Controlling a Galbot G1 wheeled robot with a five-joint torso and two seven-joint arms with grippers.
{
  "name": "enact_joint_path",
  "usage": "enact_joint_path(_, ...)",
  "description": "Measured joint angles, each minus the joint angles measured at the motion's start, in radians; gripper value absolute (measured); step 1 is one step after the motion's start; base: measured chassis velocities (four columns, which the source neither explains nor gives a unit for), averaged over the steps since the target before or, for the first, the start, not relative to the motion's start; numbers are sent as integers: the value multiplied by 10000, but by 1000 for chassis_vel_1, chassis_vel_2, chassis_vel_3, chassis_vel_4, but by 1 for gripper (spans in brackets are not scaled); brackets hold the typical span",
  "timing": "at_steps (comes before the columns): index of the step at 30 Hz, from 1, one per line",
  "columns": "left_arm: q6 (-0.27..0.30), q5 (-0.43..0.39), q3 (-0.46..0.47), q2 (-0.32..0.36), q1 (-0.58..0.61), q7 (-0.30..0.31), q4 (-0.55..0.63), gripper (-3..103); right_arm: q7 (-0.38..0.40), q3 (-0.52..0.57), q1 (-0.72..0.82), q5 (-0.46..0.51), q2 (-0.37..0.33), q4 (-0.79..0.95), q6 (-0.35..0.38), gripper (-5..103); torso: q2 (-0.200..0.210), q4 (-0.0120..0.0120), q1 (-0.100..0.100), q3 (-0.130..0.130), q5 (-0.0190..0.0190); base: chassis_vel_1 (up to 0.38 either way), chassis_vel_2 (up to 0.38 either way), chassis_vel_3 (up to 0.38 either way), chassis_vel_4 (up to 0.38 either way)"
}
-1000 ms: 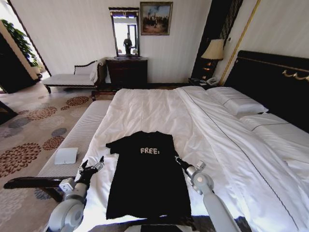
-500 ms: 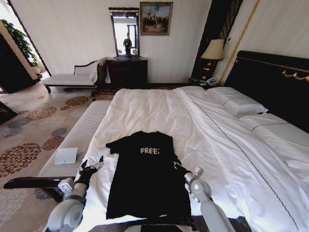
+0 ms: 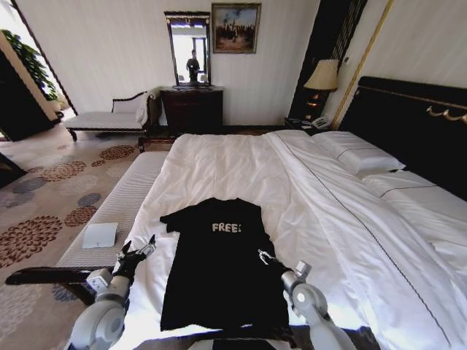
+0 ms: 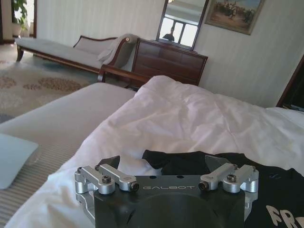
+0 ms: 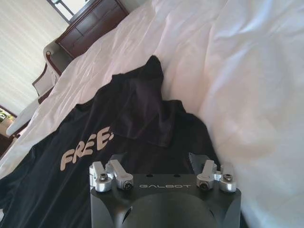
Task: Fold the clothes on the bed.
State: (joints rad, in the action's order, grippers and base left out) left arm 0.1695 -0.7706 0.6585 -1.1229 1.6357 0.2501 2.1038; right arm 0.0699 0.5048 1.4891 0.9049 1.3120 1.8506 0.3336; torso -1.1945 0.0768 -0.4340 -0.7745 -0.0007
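Soft black short-sleeved T-shirt (image 3: 222, 266) with white "FREE!" lettering lies flat, chest up, on large bed with wrinkled white duvet (image 3: 306, 189), near foot end. Right sleeve folded inward onto body. Right metal gripper (image 3: 264, 257), jaws apart, now over shirt's right edge, closer to fabric than one second ago. Left gripper (image 3: 137, 251), jaws apart, hovers beside left edge, unchanged. Pale striped upholstered bench (image 3: 120, 204) alongside.
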Motion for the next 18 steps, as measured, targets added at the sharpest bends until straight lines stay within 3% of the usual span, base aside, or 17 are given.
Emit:
enact_joint_path(5,192,-1211,-468,92,-1328,403,-1077,100,-30,424,549,-470,71,330,-206,88,0,3,0,0,-2,0,0,0,0)
enact_joint_path(6,276,-1797,-605,127,-1966,483,-1578,100,-31,560,770,-673,151,472,-247,97,0,2,0,0,-2,0,0,0,0)
enact_joint_path(11,431,-2813,-912,226,-3499,467,-2985,100,-11,772,1254,-1072,398,776,-263,100,0,1,0,0,0,0,0,0,0)
enact_joint_path(18,559,-3551,-1130,119,-5098,196,-4753,100,-16,863,1629,-1216,390,1255,-233,100,2,-1,-1,-1,0,0,0,0,0)
